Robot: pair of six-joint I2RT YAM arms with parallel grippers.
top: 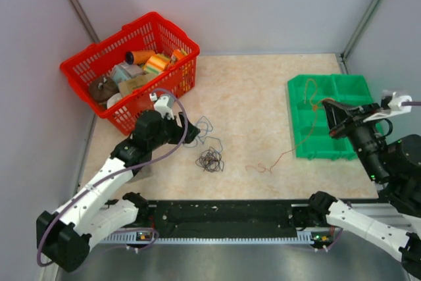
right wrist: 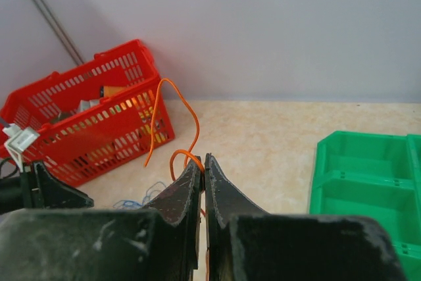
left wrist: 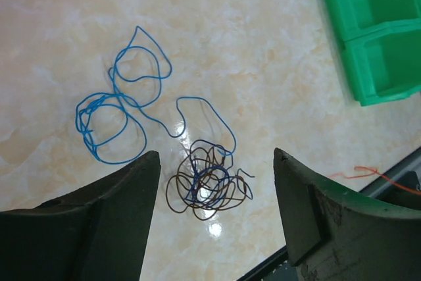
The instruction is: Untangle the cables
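The cables are a small tangle (left wrist: 208, 183) of thin brown and blue wires lying on the table; the tangle also shows in the top view (top: 210, 160). A blue wire (left wrist: 120, 105) runs out of it in loose loops to the left. My left gripper (left wrist: 217, 156) is open and empty, hovering above the tangle, which shows between its fingers. My right gripper (right wrist: 204, 159) is shut on a thin orange wire (right wrist: 176, 113) and holds it above the green tray (top: 327, 151). The orange wire (top: 289, 151) trails down to the table, apart from the tangle.
A red basket (top: 172, 80) full of spools and small items stands at the back left, close behind my left gripper (top: 192, 134). The green compartment tray lies at the right, below my right gripper (top: 324, 104). A black rail (top: 223, 218) runs along the near table edge.
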